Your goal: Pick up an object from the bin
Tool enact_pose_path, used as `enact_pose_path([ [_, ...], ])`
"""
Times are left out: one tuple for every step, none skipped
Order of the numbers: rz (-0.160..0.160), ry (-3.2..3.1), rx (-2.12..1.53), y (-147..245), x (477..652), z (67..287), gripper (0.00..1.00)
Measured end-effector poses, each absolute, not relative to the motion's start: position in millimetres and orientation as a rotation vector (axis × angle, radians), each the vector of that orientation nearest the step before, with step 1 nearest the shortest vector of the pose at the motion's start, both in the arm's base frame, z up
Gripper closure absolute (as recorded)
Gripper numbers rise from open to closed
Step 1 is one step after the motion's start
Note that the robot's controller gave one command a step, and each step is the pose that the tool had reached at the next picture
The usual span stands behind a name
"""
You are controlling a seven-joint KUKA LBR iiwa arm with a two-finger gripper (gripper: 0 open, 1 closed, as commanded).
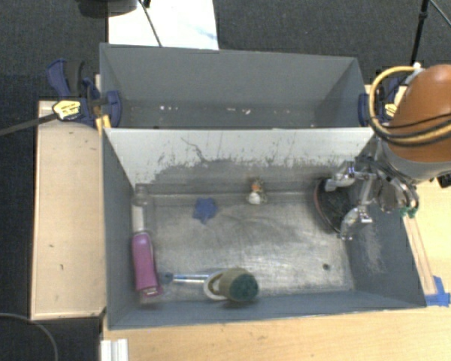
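Observation:
My gripper (pixel 345 199) hangs at the right side of the bin, just inside the right wall. Its two metal fingers (pixel 337 180) stand apart, so it is open, and nothing shows between them. Directly beneath and slightly left of it lies a black round disc-like thing (pixel 325 201) on the bin floor, partly hidden by the fingers. Whether the fingers touch it I cannot tell. A small white and brass-coloured piece (pixel 255 194) sits at the back edge of the floor, left of the gripper.
A small blue scrap (pixel 204 210) lies mid-left. Along the left wall are a purple bottle (pixel 144 262) and a clear tube (pixel 139 210). At the front lies a dark green round-headed brush (pixel 232 285) with a pale handle. The arm's orange cover and cables overhang the right rim.

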State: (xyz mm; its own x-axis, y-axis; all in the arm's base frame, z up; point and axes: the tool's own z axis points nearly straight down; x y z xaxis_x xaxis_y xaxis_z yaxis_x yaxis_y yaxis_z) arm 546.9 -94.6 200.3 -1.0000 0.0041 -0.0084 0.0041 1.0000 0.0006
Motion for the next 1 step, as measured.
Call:
enact_pose_path([
  [-0.002,3.133,0.100,-135.8,589.1,177.8,0.00],
])
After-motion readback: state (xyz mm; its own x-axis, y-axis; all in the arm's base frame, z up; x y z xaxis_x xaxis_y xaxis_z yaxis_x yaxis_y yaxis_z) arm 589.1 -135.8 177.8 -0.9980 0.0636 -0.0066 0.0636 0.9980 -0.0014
